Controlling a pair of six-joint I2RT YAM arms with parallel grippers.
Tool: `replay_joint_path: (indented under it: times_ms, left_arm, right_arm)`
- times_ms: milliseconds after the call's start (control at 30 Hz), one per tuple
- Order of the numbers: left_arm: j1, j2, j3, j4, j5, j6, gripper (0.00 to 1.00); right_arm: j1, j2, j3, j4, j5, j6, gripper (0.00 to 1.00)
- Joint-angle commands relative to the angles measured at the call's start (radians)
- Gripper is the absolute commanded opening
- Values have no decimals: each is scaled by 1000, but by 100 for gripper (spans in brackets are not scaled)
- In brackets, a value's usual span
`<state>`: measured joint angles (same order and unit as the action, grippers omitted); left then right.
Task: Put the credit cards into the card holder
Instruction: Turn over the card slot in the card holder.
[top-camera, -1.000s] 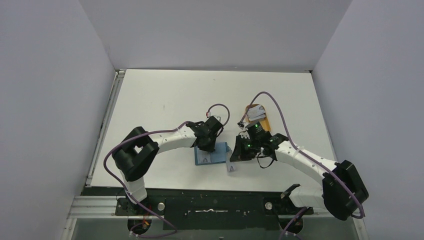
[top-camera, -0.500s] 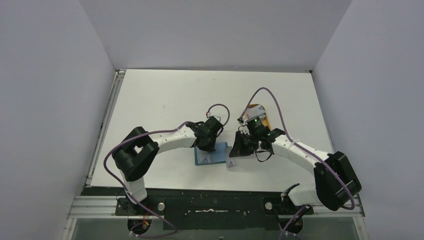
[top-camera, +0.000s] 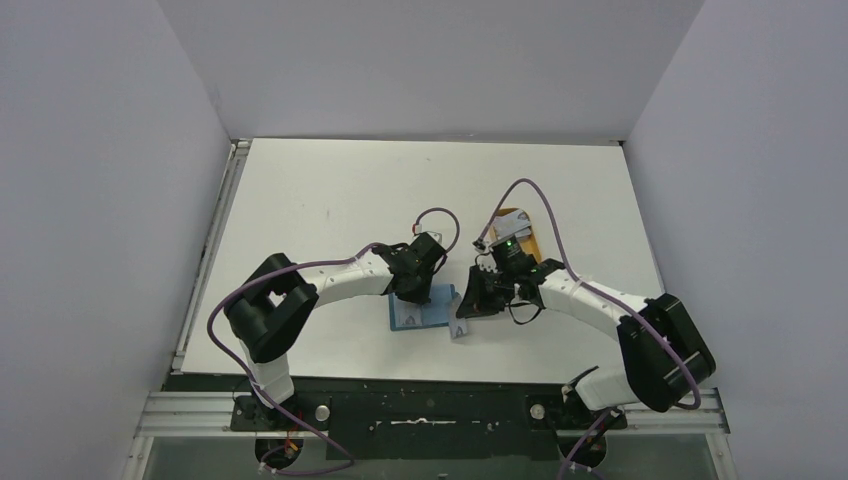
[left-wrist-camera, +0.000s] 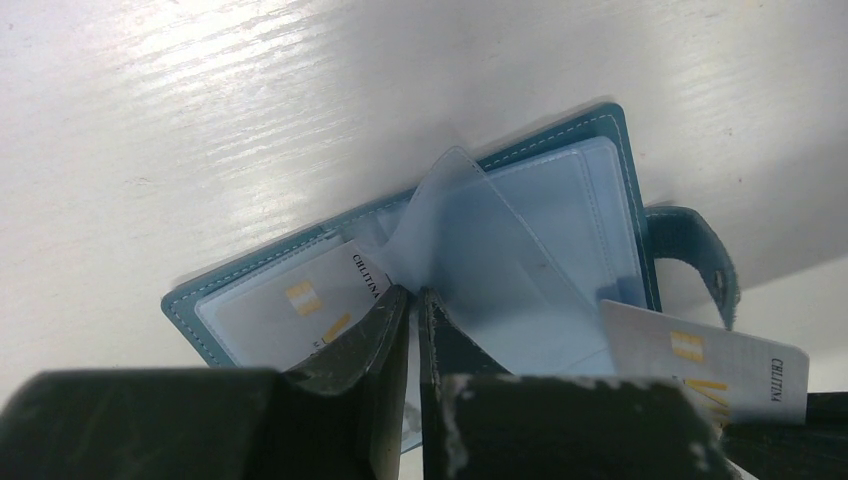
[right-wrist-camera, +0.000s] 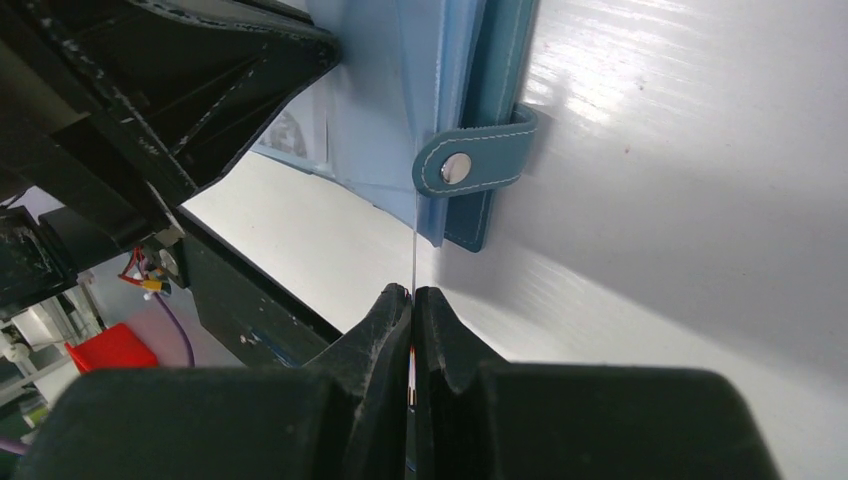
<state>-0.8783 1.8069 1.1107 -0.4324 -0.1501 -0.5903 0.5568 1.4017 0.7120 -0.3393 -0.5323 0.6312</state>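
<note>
**Card at the holder's edge, sleeve lifted**

The holder (left-wrist-camera: 600, 130) lies open on the tabletop (top-camera: 330, 200), between the two arms. The left claw (left-wrist-camera: 415, 300) is pinched together on the near edge of a clear sleeve (left-wrist-camera: 470, 240), which fans up off the stack. A second card (left-wrist-camera: 290, 300) already sits in a sleeve on the left leaf. The right claw (right-wrist-camera: 412, 295) is clamped on a card (left-wrist-camera: 700, 360), carried just beside the holder's right side and close to the snap tab (right-wrist-camera: 470, 165). More cards (top-camera: 512, 225) wait in the orange tray (top-camera: 533, 243) behind the right arm.

Several things could go wrong from here:
- The card could slip between two sleeves instead of into one, since the pocket mouth cannot be made out from these views.
- Its leading corner could catch on the tab or the stitched rim and twist in the narrow grip.
- The holder is light and is anchored only through a flimsy sleeve, so a firm push would likely slide it or pull the sleeve out of the left claw.
- The two claws work close together, so a sideways correction by either risks a knock.
</note>
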Motion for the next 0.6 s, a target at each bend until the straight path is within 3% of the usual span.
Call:
replay_joint_path:
  times_ms: [0,367,567]
  left_arm:
    - [-8,20,-25,-18,-6,7,4]
    - [-8,24,-22,-18,-3,7,2]
    - [-7,23,-23,-17,-3,7,0]
  right_arm:
    - [-27,-10,-22,59,0,25,0]
    - [-46,-3,-34,75,-32,18,0]
    - [-47,-116,-22,69,31,23,0]
